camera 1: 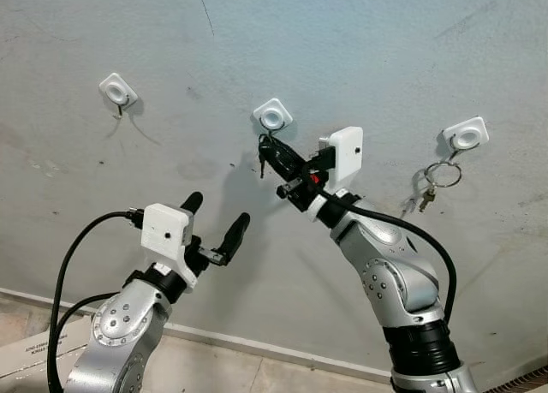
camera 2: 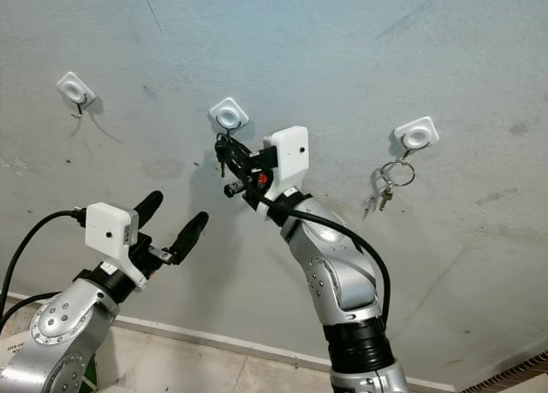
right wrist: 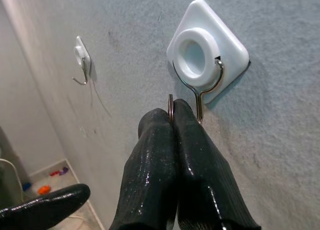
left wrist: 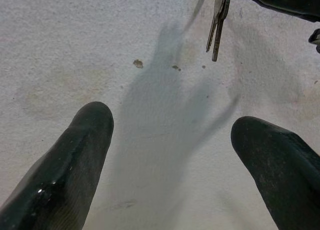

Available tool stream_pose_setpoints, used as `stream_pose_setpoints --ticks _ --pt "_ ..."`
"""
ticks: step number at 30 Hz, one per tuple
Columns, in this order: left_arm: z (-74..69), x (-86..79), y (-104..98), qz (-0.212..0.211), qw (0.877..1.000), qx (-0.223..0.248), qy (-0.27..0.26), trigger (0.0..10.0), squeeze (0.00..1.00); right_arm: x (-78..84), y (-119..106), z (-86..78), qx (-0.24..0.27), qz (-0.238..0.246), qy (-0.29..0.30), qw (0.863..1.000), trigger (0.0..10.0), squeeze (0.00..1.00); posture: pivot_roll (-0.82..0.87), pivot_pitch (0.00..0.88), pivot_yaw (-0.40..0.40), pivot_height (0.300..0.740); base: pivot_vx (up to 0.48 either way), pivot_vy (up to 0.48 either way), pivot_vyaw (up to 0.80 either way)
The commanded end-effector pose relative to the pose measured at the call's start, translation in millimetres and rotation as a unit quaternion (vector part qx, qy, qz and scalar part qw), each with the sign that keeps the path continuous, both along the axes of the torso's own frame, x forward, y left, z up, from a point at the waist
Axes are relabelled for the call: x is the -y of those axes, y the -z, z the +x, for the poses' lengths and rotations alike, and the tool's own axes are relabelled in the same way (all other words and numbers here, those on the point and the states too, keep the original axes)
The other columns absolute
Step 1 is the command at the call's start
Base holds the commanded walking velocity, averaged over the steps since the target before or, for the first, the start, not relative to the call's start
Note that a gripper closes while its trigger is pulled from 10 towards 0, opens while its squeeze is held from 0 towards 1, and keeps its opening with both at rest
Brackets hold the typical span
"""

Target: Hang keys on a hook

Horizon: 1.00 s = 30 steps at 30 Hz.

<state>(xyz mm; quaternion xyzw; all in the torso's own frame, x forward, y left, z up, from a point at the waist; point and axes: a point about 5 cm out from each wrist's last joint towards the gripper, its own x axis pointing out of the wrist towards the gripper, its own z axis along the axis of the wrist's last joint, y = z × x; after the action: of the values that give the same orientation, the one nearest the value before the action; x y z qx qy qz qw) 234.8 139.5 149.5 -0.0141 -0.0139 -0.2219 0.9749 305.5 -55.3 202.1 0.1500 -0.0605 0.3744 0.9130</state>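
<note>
Right claw pinching key ring just below middle hook (not yet hooked); left claw spread, idle.

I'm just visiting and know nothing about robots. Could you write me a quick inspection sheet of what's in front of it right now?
Surface: grey wall, stained and scuffed, with three white stick-on hooks.
Job's things: keys pinched by their ring in the right tool, right at the middle hook; ring not yet on the wire.
Clutter: another key set already hangs on the right hook; the left hook is bare.
Grippers: right tool shut on the key ring; left tool open, raised toward the wall below the keys.
Cables: black cables run along both arms.
Surroundings: pale baseboard and floor below.
</note>
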Motion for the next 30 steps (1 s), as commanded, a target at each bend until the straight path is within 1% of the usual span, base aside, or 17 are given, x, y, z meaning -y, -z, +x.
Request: stream_pose_setpoints --ticks 1,5,7,13,17,21,28,30 --pt "2.0 2.7 -1 0.004 1.000 0.003 0.006 10.0 0.00 12.6 14 4.3 -0.045 0.006 0.032 0.998 10.0 0.00 0.11 0.015 -0.003 0.740 0.000 0.000 0.00" --pt "2.0 2.6 -1 0.004 1.000 0.002 0.006 10.0 0.00 13.0 15 4.8 -0.053 0.012 0.033 0.998 10.0 0.00 0.11 0.015 -0.003 0.740 0.000 0.000 0.00" --pt "1.9 2.8 0 0.004 1.000 0.001 0.006 10.0 0.00 13.8 17 5.4 -0.066 0.021 0.037 0.997 10.0 0.00 0.11 0.015 -0.003 0.740 0.000 0.000 0.00" --pt "1.6 3.7 0 0.005 1.000 0.001 0.007 10.0 0.00 14.7 22 5.7 -0.086 0.029 0.043 0.995 10.0 0.00 0.11 0.012 -0.005 0.740 0.000 0.000 0.00" --pt "1.8 3.9 0 0.005 1.000 0.001 0.008 10.0 0.00 15.5 23 5.9 -0.099 0.048 0.050 0.993 10.0 0.00 0.11 0.010 -0.004 0.740 0.000 0.000 0.00" --pt "2.0 4.3 1 0.006 1.000 0.000 0.009 10.0 0.00 19.8 25 7.4 -0.117 0.063 0.068 0.989 10.0 0.00 0.11 0.009 -0.004 0.740 0.000 0.000 0.00" --pt "2.3 4.9 1 0.007 1.000 -0.001 0.010 10.0 0.00 22.6 26 8.9 -0.127 0.070 0.078 0.986 10.0 0.00 0.11 0.005 -0.007 0.740 0.000 0.000 0.00" --pt "2.4 5.7 1 0.007 1.000 0.000 0.010 10.0 0.00 23.4 25 10.8 -0.134 0.080 0.085 0.984 10.0 0.00 0.11 0.005 -0.007 0.740 0.000 0.000 0.00"
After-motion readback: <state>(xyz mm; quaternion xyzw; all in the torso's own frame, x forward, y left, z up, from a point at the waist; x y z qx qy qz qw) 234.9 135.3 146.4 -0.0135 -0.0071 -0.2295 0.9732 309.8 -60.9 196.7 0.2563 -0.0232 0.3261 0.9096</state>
